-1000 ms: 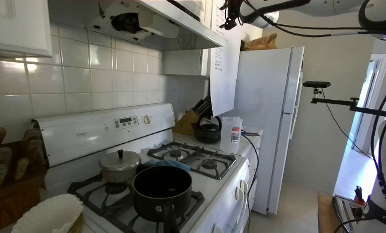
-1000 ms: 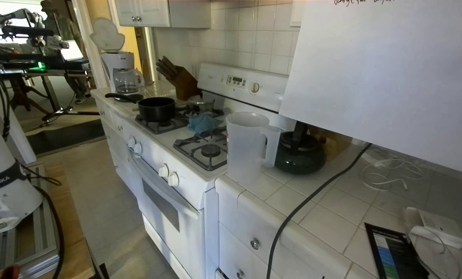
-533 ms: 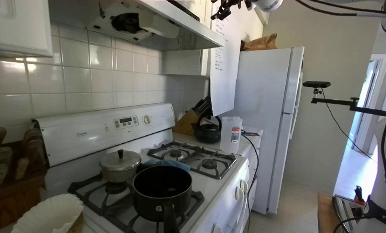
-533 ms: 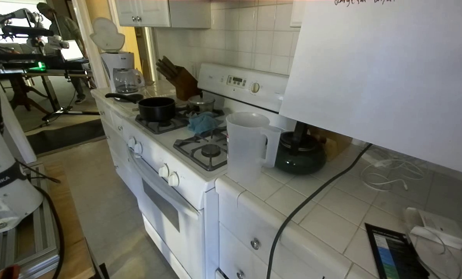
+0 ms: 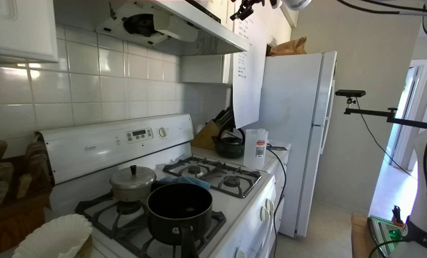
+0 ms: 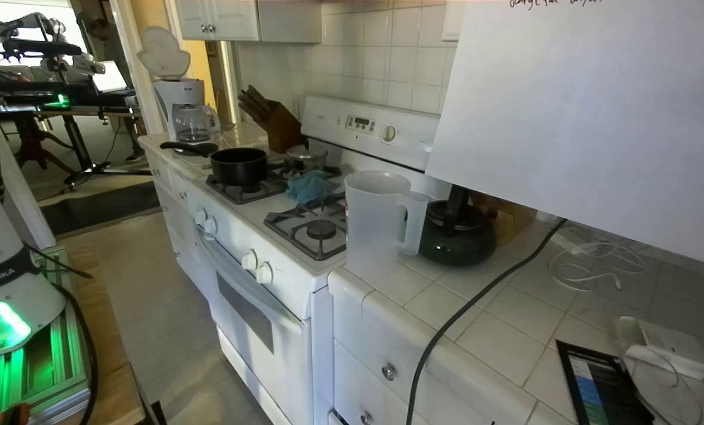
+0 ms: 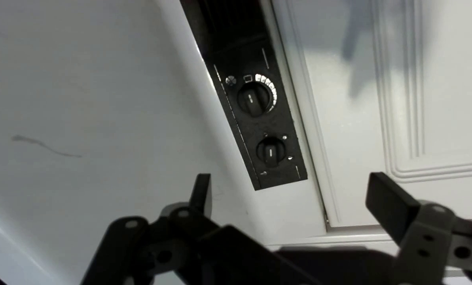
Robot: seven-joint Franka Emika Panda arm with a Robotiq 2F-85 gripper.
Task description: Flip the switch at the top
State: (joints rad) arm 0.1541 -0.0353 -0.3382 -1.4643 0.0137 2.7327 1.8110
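Observation:
In the wrist view a black control panel point(image 7: 259, 126) is set into the white range hood point(image 7: 121, 111). It bears two dark rotary knobs, an upper knob point(image 7: 254, 99) with a ring of white marks and a smaller lower knob point(image 7: 271, 152). No flip-type switch shows, and which knob the word switch means I cannot tell. My gripper point(image 7: 291, 186) has its fingers wide apart with nothing between them, and it touches neither knob. In an exterior view a dark finger point(image 5: 242, 13) of it shows at the top edge, right of the hood; the rest is cut off.
A white cabinet door point(image 7: 350, 138) adjoins the panel. Below the finger hangs a paper sheet point(image 5: 248, 79), with the fridge point(image 5: 288, 107) behind. The stove underneath carries a black pot point(image 5: 179, 211) and a lidded pot point(image 5: 132, 182). A plastic pitcher point(image 6: 375, 224) stands on the counter.
The arm has risen, mostly leaving the top of an exterior view, and the gripper has shifted up and slightly left towards the hood. A green light has come on at the robot base.

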